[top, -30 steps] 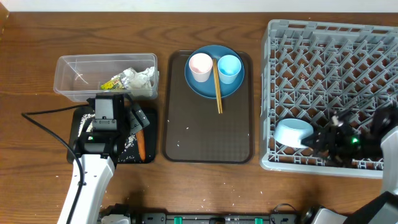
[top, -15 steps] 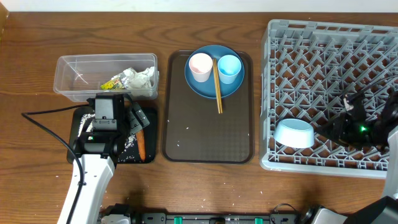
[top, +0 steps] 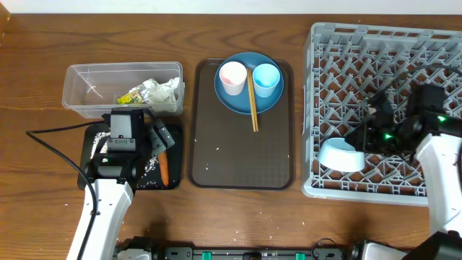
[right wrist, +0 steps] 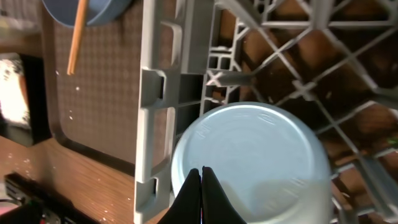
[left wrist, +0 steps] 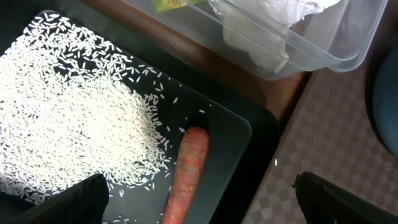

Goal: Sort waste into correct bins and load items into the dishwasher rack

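Right gripper [right wrist: 201, 177]: jaws pressed together, holding nothing. One second ago they were half open at light-blue bowl [right wrist: 249, 162]; since then they shut and arm shifted sideways. Bowl directly under closed tips, upside down in corner of dishwasher rack [right wrist: 152, 93], unmoved. Judgement: bowl loaded, step not yet finished.

Left gripper [left wrist: 198, 200]: jaws spread wide, empty, no change. Carrot piece [left wrist: 188, 174] between fingers, below them; rice grains [left wrist: 68, 118] beside it, both in black tray [left wrist: 242, 124].

Plate [top: 249, 101], cups and chopsticks [top: 253, 105] well apart from both jaws, not yet loaded.
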Robot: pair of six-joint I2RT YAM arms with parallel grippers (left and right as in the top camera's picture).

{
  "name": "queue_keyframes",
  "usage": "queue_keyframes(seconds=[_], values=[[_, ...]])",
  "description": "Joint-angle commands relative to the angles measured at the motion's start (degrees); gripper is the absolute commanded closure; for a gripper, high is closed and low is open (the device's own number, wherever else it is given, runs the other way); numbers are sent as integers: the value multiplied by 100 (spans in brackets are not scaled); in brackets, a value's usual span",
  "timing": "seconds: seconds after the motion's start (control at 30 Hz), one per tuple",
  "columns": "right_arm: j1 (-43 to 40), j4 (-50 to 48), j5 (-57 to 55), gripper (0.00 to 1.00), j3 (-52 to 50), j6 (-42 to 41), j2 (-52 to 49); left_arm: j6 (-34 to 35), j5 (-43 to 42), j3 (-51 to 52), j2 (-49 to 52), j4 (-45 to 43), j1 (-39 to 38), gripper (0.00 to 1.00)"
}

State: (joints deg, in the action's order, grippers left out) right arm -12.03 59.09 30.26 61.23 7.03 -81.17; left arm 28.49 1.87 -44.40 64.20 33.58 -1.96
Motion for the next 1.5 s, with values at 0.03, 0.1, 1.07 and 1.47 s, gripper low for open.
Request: queue_keyframes(seconds=[0.03,0.1,1.07,1.47], values=[[413,39,-754,99,-111,-503,-11,11,4,-83,15,2,28,2],[540,107,-1005,99,-186,-671,-11,11,4,-83,15,2,28,2],[2020,302,-1998,53,260,-1939,348,11,4,-83,15,2,28,2],[2664,-136,-2103,57,144,-2297,-92,11,4,-83,15,2,28,2]])
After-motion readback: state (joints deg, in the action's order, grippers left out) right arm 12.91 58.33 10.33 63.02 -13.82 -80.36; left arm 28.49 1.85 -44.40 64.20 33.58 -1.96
